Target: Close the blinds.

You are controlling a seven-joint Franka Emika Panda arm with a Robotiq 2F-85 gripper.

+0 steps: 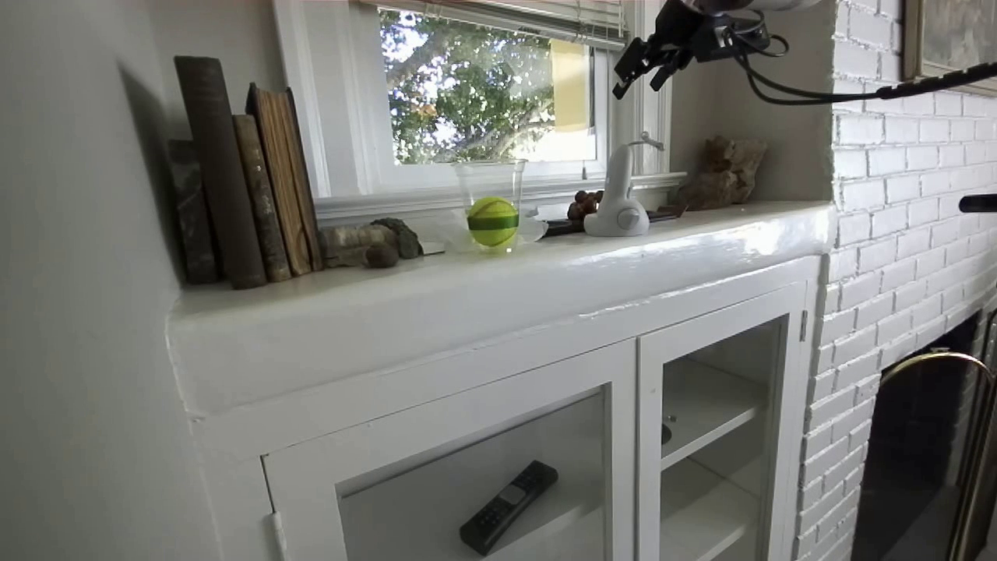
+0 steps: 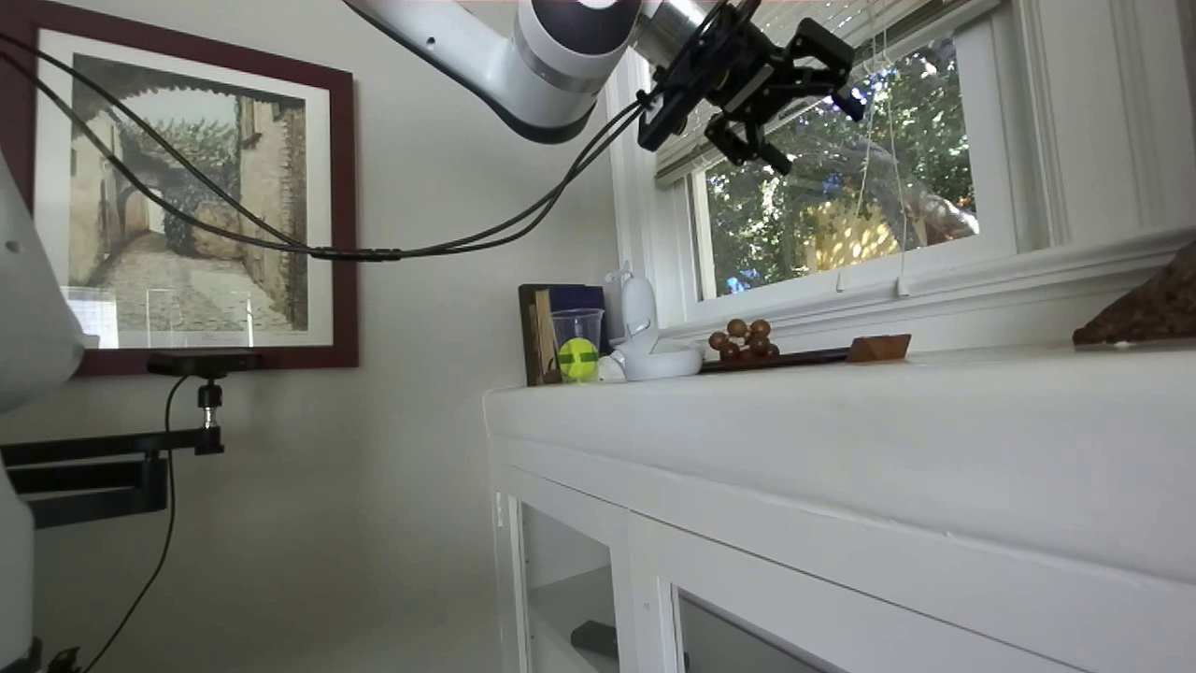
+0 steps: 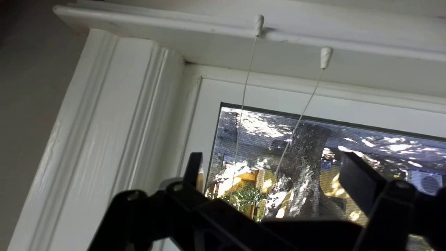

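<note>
In an exterior view, blinds (image 1: 545, 12) hang over upper part of win. (image 1: 483, 109), bottom edge well above ledge (image 1: 498, 290). Black gripper (image 1: 639, 86) is upper R, jaws spread, on near side of win., just R of blinds' R end as seen here. On ledge, L to R: old books (image 1: 269, 187), stones (image 1: 362, 235), clear cup (image 1: 487, 179) w/ yellow-green ball (image 1: 492, 224) inside, white device (image 1: 619, 202), rock (image 1: 724, 171) at far R. Remote (image 1: 508, 506) lies in cabinet (image 1: 625, 452) below, L side.

In an exterior view, arm (image 2: 551, 84) is upper ctr, gripper in front of win. w/ jaws clearly apart; it hides part of blinds behind. Can't tell how big the gap is btwn gripper & blinds. Brown beads (image 2: 743, 341) sit R of white device. Framed pic (image 2: 201, 140) hangs at L.

In wrist view, gripper's fingers (image 3: 360, 181) are dark, one L, one R, wide gap btwn. Two thin cords (image 3: 248, 73) cross that gap as seen here, white tassels (image 3: 326, 58) near sill (image 3: 167, 24); can't tell if cords are truly btwn fingers or farther back. Tree trunk (image 3: 305, 157) outside, thru win.; white trim (image 3: 115, 104) at L.
</note>
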